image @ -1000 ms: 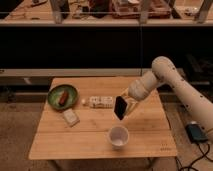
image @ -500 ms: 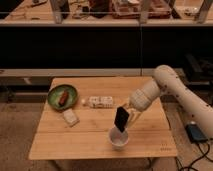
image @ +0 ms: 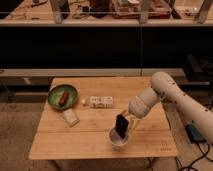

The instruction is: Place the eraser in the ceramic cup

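The eraser [image: 121,127] is a small black oblong block, held upright with its lower end at or inside the rim of the ceramic cup [image: 117,140]. The cup is small, round and white and stands near the front edge of the wooden table [image: 75,140]. My gripper [image: 125,126] reaches in from the right on a white arm and is opening to release the eraser directly above the cup.
A green round plate [image: 56,95] with a brown item on it sits at the table's back left. A pale beige block [image: 71,117] lies in front of it. A white patterned bottle [image: 101,102] lies at the back middle. Dark shelving stands behind the table.
My gripper has moved down and forward with the eraser, from above the table's middle to right over the cup, with the eraser's lower end now at the cup's rim.
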`<state>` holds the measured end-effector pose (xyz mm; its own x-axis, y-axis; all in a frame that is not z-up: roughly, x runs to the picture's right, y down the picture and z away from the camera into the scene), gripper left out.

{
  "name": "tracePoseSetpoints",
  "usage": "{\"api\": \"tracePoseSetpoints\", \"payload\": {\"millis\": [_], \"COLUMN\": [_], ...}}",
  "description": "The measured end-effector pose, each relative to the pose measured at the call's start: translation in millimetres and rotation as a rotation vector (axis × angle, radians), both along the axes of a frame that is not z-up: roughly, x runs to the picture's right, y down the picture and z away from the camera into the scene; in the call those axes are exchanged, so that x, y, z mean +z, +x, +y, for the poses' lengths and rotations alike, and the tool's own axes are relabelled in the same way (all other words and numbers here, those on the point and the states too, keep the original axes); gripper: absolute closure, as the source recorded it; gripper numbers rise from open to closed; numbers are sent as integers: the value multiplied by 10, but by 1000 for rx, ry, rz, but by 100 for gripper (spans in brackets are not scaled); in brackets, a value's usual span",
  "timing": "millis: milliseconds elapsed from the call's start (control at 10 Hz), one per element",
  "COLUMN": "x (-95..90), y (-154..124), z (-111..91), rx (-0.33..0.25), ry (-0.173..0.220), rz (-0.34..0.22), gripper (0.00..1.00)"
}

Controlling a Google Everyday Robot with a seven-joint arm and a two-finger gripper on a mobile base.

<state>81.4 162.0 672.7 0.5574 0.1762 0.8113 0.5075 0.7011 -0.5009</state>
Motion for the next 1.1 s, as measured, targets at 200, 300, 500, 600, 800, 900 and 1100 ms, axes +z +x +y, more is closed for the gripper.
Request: {"api": "tracePoseSetpoints", "payload": {"millis": [200,300,500,600,800,900,1100], "x": [6,10,23,27,43,48,50], "y": [-19,-22,-32,-38,-54,-59,-68], "z": [46,56,58,55,72,82,93], "rx": [-15,-18,-17,-16,-24,-30,-37], "ry": [-8,-12,-15,-15,-16,-17,-17], "rz": [-4,-5,-6,-7,-11,-14,-22], "gripper": [42,32,20,20,20,20,20]}}
